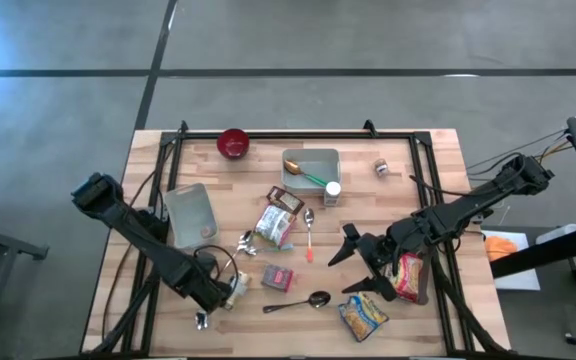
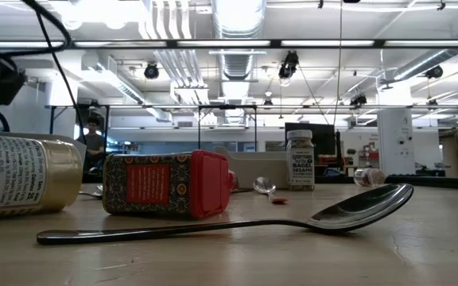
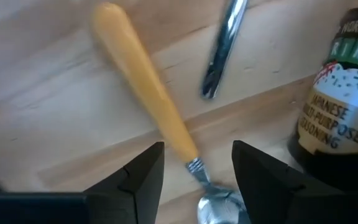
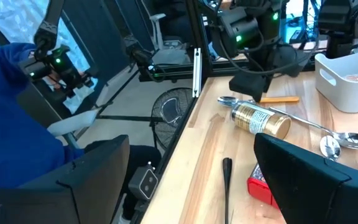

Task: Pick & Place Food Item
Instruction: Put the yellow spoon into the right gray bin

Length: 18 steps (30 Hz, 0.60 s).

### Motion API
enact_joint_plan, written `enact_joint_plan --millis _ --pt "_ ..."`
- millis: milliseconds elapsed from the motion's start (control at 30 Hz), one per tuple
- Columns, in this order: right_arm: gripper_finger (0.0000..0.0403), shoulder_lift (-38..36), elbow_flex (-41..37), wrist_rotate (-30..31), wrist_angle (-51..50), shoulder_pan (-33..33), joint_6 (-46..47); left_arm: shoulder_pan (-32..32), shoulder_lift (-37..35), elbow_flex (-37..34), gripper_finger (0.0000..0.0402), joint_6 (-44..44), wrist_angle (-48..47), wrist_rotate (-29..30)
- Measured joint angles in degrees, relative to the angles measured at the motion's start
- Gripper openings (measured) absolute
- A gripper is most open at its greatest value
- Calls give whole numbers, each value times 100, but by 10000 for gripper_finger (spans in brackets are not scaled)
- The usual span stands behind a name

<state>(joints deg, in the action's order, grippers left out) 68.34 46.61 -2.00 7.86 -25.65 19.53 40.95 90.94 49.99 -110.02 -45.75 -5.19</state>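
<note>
Left tool (image 1: 230, 291) is down low at the near-left part of the table (image 1: 428, 165), fingers (image 3: 143, 174) partly apart and straddling the neck of a yellow-handled spoon (image 3: 145, 99) lying flat on the wood. Can't tell if they're actually touching it. A gold-labelled seasoning jar (image 3: 337, 112) lies on its side just beside that tool.

Further back, there's a grey tray (image 1: 190, 213) and a red bowl (image 1: 233, 143) at the far edge. Mid-table: a red-capped spice tin (image 2: 165, 184) on its side and a big metal spoon (image 2: 237, 226) near it. Then a grey bin (image 1: 311, 168) with a small upright sesame jar (image 1: 332, 192) next to it.

Right tool (image 1: 360, 268) hangs wide open, holding nothing, near a yellow snack packet (image 1: 364, 314) and a red packet (image 1: 409, 276).
</note>
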Motion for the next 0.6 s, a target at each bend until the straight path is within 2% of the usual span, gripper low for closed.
enact_joint_plan --millis 100,600 --pt "343 0 0 0 0 0 0 0 0 -195 188 -101 282 -28" --pt "343 0 0 2 0 0 0 37 16 -377 188 -166 382 -232"
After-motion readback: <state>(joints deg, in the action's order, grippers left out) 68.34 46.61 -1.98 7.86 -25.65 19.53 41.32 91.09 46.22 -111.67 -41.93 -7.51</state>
